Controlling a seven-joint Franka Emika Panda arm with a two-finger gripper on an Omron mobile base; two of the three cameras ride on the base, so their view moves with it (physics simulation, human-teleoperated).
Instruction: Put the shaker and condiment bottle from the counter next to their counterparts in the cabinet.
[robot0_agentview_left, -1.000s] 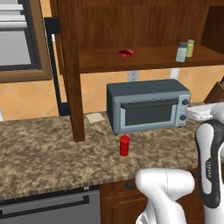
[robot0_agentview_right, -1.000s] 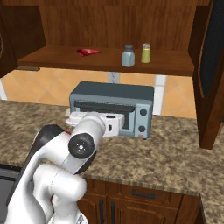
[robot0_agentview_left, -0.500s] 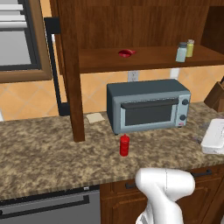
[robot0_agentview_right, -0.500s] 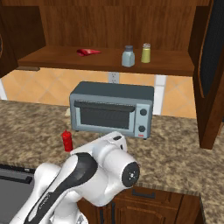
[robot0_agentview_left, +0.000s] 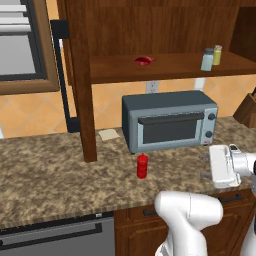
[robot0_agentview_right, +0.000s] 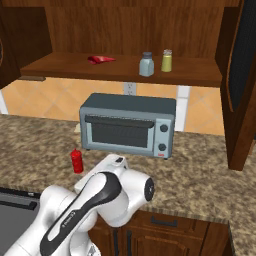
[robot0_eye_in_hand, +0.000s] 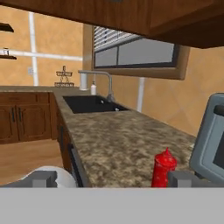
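I see end effector (robot0_agentview_left: 202, 166) spread wide, holding nothing, low over table (robot0_agentview_left: 50, 175). Condiment bottle (robot0_agentview_left: 142, 166) upright before toaster oven (robot0_agentview_left: 170, 120). Shaker (robot0_agentview_left: 207, 60) on cabinet shelf (robot0_agentview_left: 165, 67).

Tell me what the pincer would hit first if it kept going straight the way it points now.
Probably nothing nearby: the open pincer looks along the counter, with the condiment bottle just off-line by one fingertip. Depth is unclear, so it might clip the bottle.
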